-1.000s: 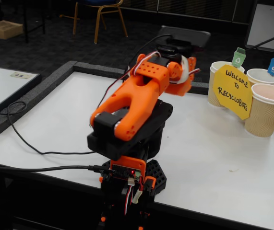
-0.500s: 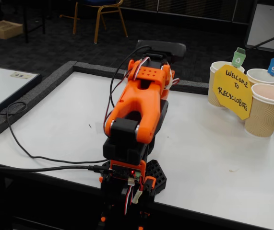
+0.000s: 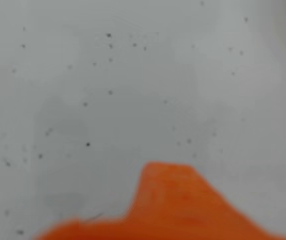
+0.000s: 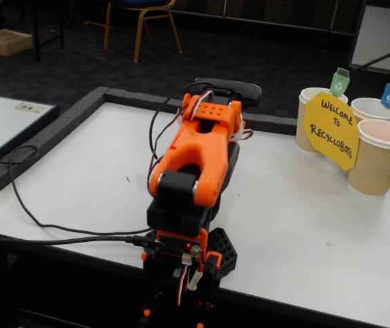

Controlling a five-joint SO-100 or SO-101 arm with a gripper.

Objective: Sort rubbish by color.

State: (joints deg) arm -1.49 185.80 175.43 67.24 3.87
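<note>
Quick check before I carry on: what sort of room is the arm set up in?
Probably a hall or event room with a demo table: dark carpet, a metal-legged chair, and a handwritten yellow "Welcome to Recyclobots" sign against tagged paper cups.

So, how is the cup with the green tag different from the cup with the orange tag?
In the fixed view, the cup with the green tag stands farther back, largely hidden behind the yellow sign; the cup with the orange tag stands nearest, almost fully visible. Their tags differ in colour. Both are beige paper cups, upright on the white table.
</note>
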